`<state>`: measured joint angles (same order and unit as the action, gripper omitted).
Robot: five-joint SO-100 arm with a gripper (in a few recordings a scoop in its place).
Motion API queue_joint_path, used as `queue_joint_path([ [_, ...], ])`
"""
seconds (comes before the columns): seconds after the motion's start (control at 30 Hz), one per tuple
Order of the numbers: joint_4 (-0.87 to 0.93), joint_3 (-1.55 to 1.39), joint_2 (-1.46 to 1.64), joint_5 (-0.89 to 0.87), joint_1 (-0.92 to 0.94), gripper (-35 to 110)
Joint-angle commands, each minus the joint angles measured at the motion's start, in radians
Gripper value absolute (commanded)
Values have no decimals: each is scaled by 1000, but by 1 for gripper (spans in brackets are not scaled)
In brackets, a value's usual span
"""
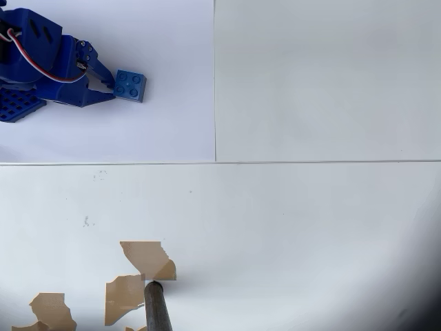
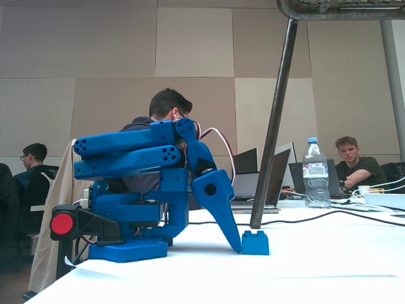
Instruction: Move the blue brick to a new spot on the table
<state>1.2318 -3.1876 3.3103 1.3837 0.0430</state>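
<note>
In the overhead view, the dark-blue plastic robot arm (image 1: 38,58) sits in the top-left corner, folded low, with red, white and black wires looping over its back. Its two-finger gripper (image 1: 103,84) reaches toward the right. The fingers stand spread a little, and their tips meet the left face of the small square medium-blue plastic brick with four round studs (image 1: 130,85); whether they pinch the brick or merely touch its side I cannot tell. The brick lies flat on a sheet of white paper (image 1: 158,131) near the top-left of the large flat white table (image 1: 289,221). Well apart from it, near the lower edge, lie torn brown tape patches (image 1: 148,258) and the end of a dark metal pole (image 1: 157,307).

In the fixed view, taken low from the side, the arm (image 2: 136,190) is doubled back on itself above its base, two links lying almost level, one over the other. The gripper (image 2: 235,244) slants down to the right, its tip on the table (image 2: 316,266) against the left side of the brick (image 2: 255,242), which stands studs up. Further right a clear plastic water bottle (image 2: 314,174) stands beyond the slanting pole (image 2: 273,126).
</note>
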Motion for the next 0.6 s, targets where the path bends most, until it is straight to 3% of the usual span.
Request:
queue_joint_path([
  [0.0,-17,-32,11,-11,0,1],
  [0.57,-17,-32,11,-9,17,0],
])
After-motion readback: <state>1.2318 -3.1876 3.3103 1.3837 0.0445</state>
